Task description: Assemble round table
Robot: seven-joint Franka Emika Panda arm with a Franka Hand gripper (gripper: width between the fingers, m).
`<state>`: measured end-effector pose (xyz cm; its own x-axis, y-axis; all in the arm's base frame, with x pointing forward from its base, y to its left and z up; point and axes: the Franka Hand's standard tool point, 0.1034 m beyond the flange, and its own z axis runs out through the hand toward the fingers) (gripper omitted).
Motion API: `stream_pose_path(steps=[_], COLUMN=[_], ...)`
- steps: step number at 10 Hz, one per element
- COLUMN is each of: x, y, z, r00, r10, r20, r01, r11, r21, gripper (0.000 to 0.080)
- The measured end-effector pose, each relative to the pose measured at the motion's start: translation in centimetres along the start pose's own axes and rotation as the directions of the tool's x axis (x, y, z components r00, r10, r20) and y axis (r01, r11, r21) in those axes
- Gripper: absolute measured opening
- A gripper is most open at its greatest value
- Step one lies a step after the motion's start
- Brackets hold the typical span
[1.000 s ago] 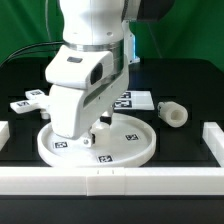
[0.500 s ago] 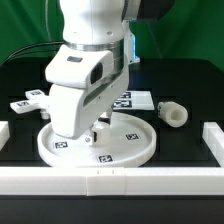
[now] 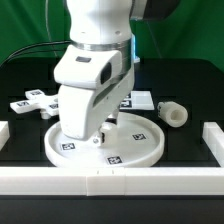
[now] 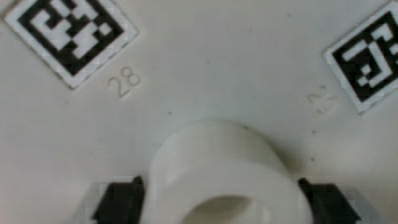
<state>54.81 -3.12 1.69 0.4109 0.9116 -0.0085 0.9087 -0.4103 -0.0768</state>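
Claw (image 4: 219,201) clasping round disc (image 3: 150,144) hub, post (image 3: 173,114) apart

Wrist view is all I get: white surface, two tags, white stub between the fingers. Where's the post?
Observer: The short post lies on its side on the table, at the exterior view's right of the round disc, apart from it.
Operator: Cross piece?
Observer: The cross-shaped piece lies flat at the exterior view's left, farther back than the disc.
Operator: Disc near an edge?
Observer: Its front rim sits close to the long white rail; touching or not, I cannot tell.
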Motion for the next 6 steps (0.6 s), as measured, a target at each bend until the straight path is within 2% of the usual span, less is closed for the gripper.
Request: stream_pose_path(steps=[6], x=[5.3], y=[-0.7], z=[0.1], r00=[0.997], r10=[-0.069], r20=[-0.023], r01=[0.068], r11=[0.997], r21=[-0.022], gripper=[0.0409])
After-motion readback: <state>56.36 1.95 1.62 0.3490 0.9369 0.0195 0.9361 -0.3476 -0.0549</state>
